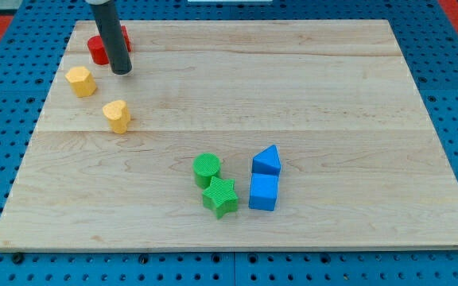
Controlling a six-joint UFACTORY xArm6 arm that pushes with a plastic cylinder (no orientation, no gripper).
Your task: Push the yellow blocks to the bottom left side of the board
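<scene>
— Where do the yellow blocks sit?

— Both lie at the view's upper left of the pale wooden desk [308, 95]. The yellow hexagonal plastic block [80, 81] is near the left edge; the yellow heart-shaped plastic block [117, 115] lies just below and to its right, apart from it.

— And the arm?

— My tip [122, 71], the lower end of a straight dark rod, rests on the desk just right of the hexagonal block and above the heart, touching neither. There are no jaws on this rig, so nothing opens, closes or grips.

— What else is pictured?

— A red plastic cylinder and another red plastic block [98, 49], partly hidden by the rod, its shape unclear, sit beside and behind the rod at the view's top left. Well apart, toward the bottom centre, cluster a green plastic cylinder [207, 168], a green star-shaped block [221, 196] touching it, a blue wedge-topped block [266, 160] and a blue cube [263, 192]. The desk stands on a blue perforated panel [6, 103].
</scene>
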